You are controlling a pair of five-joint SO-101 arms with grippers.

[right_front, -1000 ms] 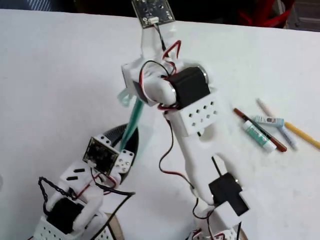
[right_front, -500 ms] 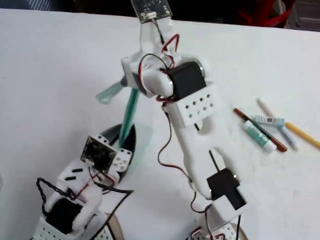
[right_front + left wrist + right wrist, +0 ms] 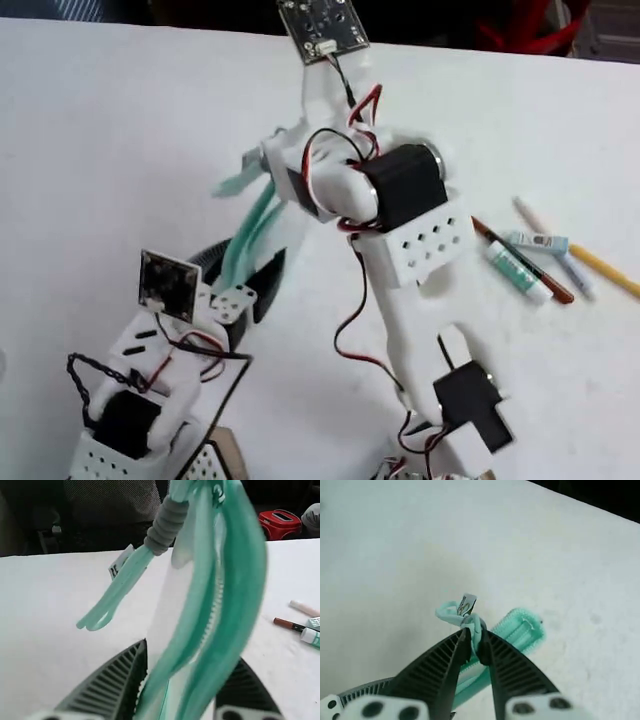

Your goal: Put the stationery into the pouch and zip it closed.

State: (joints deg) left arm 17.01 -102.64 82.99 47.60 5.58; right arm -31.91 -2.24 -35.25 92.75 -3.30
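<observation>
Right gripper (image 3: 476, 636) pinches the zip pull (image 3: 465, 606); left gripper (image 3: 187, 672) stands open around the pouch (image 3: 245, 230). Advise drawing straight along the teeth, pouch taut — stationery (image 3: 530, 265) lies unpacked.

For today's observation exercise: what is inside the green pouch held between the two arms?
No stationery shows through the clear side of the pouch in the left wrist view; the pens lie on the table. The jaws of the left gripper cover its lower end.
</observation>
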